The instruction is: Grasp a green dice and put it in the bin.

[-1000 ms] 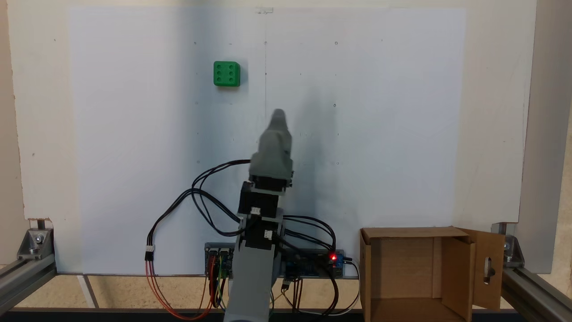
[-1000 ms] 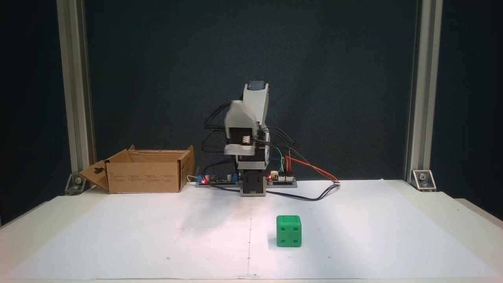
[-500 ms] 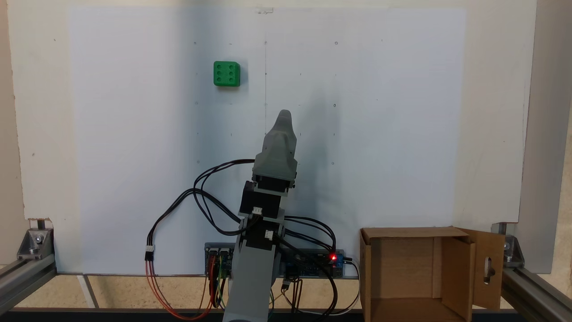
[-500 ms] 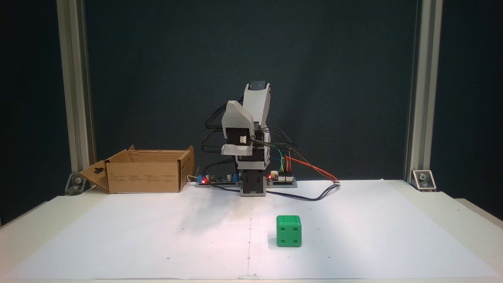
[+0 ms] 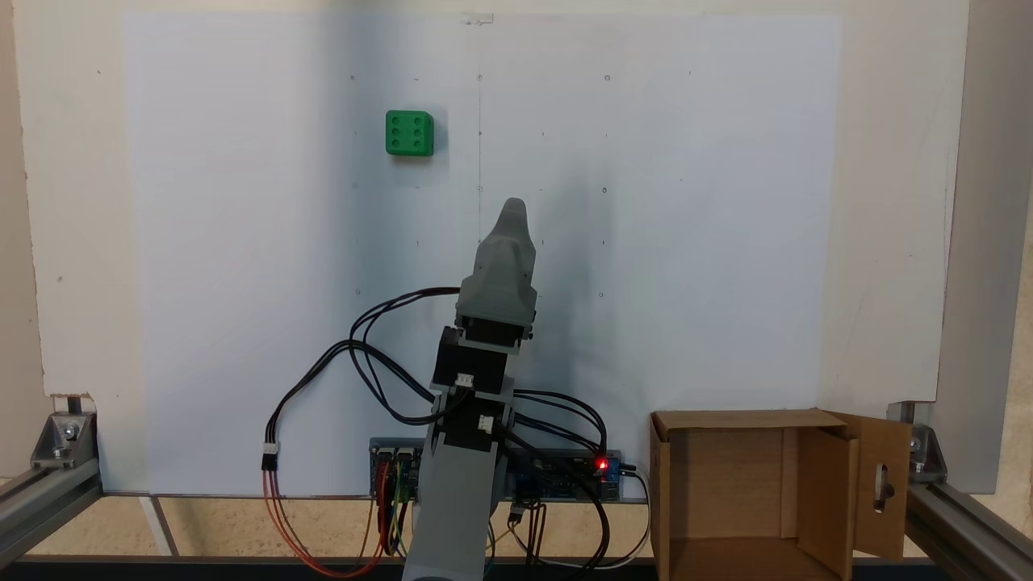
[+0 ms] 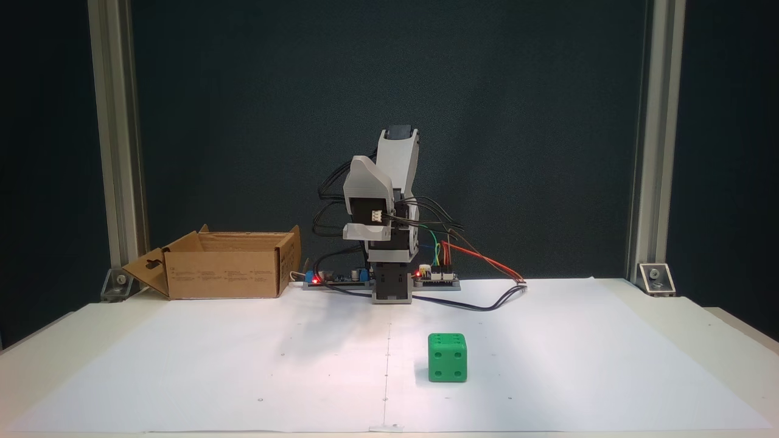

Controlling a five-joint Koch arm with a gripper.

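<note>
Fixed views caught the arm folded back near its base, the green dice [image 5: 409, 133] untouched on the white paper [image 5: 686, 242].

From above, the gripper [image 5: 513, 211] pointed upfield, well short of the die, its jaws overlapping, so I could not tell their state; from the front, the bin [image 6: 225, 274] stood empty-looking beside the base, everything left to do.

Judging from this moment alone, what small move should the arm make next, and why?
Probably swing and extend toward the green dice. The gripper hangs raised near the base, well short of the dice, which sits alone on the white paper, six pips up. The bin stands open beside the base.
</note>
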